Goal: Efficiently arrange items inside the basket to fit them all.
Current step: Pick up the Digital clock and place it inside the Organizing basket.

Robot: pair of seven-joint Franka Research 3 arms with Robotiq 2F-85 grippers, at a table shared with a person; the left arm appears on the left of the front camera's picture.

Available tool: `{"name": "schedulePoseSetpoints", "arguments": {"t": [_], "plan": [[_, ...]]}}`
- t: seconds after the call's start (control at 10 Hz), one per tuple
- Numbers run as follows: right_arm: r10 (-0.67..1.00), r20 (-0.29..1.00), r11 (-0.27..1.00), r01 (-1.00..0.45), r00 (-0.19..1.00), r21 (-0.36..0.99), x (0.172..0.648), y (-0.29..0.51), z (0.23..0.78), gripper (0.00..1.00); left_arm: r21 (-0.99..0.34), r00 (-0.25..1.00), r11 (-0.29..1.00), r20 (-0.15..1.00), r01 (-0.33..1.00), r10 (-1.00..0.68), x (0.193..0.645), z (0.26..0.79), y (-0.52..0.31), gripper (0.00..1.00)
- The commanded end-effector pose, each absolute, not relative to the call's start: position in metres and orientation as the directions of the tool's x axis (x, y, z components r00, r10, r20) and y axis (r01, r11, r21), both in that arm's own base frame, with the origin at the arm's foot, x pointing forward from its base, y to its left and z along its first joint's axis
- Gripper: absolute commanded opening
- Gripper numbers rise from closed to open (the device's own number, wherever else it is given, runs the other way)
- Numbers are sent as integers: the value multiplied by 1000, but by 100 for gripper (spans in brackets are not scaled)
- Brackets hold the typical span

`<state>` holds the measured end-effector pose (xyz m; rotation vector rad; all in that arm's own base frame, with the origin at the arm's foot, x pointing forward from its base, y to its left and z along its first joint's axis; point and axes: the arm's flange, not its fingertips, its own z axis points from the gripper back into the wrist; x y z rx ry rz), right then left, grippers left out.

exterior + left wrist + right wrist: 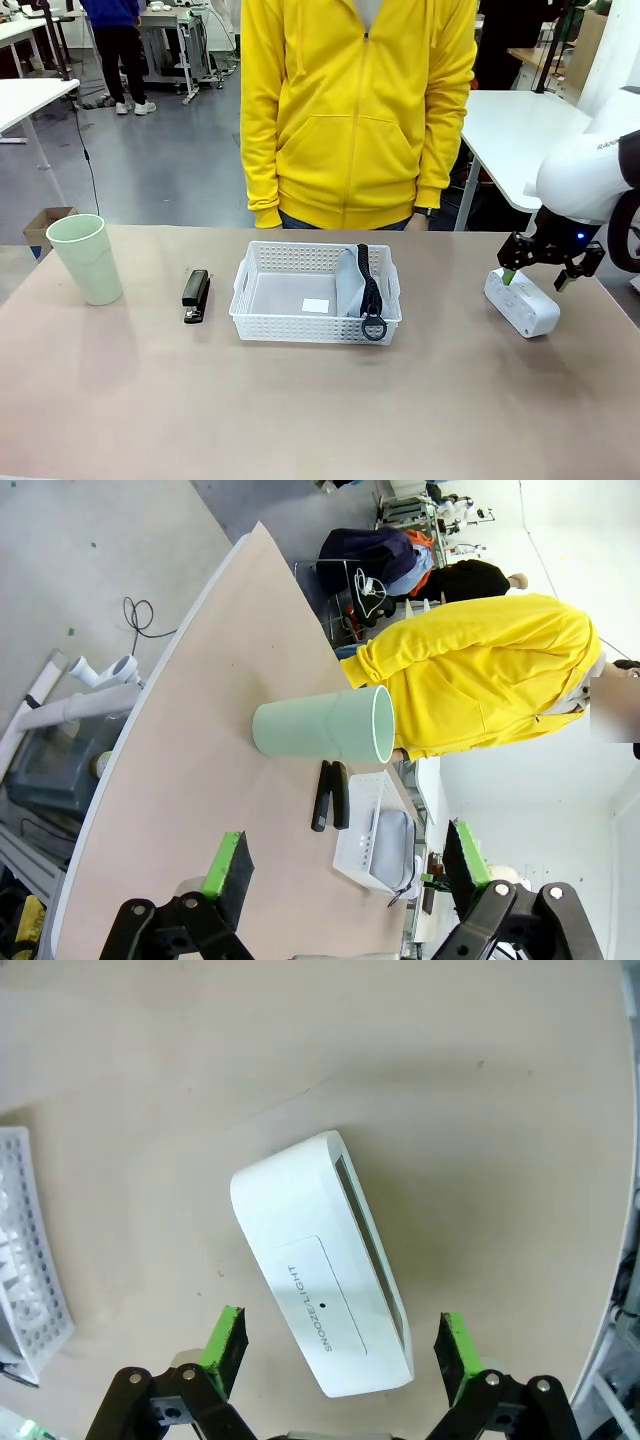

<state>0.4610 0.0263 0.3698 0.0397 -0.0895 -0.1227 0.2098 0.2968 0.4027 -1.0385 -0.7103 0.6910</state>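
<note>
The white basket (262, 308) sits mid-table with the grey pouch (352, 283) and its black ring (374, 327) leaning against its right wall. A black stapler (196, 294) lies left of it, and a pale green cup (86, 259) stands at far left. The white block (521, 301) lies on the right side; my right gripper (538, 277) hovers open just above it. In the right wrist view the block (322, 1275), printed "SNOOZE/LIGHT", lies between the fingers (225, 1346), untouched. My left gripper (345, 862) is open, looking along the table at the cup (320, 723), stapler (329, 794) and basket (372, 835).
A person in a yellow hoodie (360, 110) stands at the far edge behind the basket, hands down. A small white label (316, 306) lies on the basket floor. A cardboard box (45, 226) sits on the floor beyond the left corner. Bare tabletop lies in front.
</note>
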Motion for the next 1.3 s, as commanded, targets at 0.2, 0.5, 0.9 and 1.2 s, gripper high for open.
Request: {"name": "schedulePoseSetpoints", "arguments": {"t": [0.2, 0.5, 0.9, 1.2], "plan": [[277, 67, 960, -279, 959, 33, 460, 27, 369, 100, -927, 582, 349, 211, -135, 785, 211, 401, 297, 100], [257, 67, 966, -258, 964, 10, 458, 36, 366, 100, -927, 582, 349, 211, -135, 785, 211, 401, 297, 100], [258, 64, 966, -260, 964, 14, 461, 31, 356, 100, -927, 582, 349, 211, -135, 785, 211, 401, 297, 100], [227, 29, 974, -228, 973, 7, 467, 29, 321, 100, -927, 582, 349, 211, -135, 785, 211, 401, 297, 100]]}}
